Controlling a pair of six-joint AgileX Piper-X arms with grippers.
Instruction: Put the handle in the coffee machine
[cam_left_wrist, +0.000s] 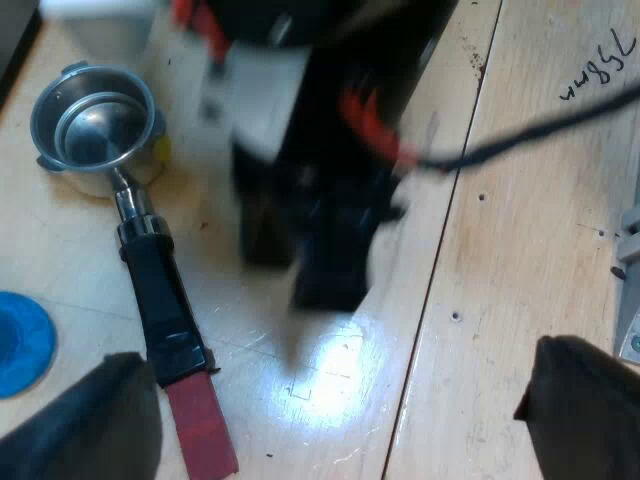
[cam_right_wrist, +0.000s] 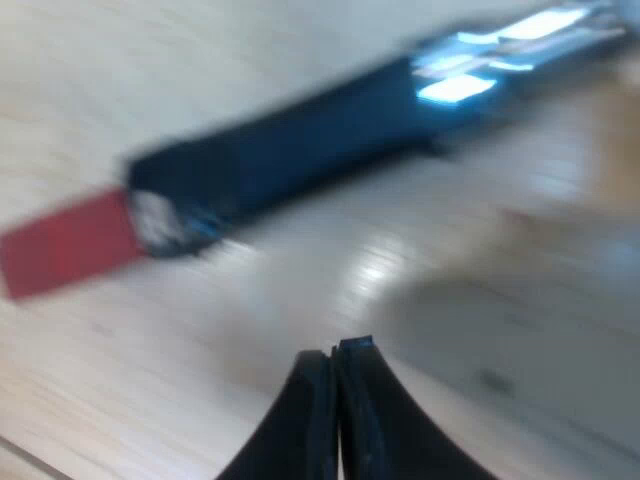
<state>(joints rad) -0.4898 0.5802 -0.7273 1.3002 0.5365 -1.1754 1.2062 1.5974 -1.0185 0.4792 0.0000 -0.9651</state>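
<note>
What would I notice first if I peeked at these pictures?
The shiny metal holder lies loose on the wooden table, and its dark handle ends in a bright red tip. My right gripper, its fingers pressed shut, is low over the table just beside that handle. A blue tamper sits on the table close to the handle too.

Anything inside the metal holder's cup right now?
The metal holder lies on the wooden table cup up; inside shows bare shiny metal, no grounds. What's beneath the cup is covered.
</note>
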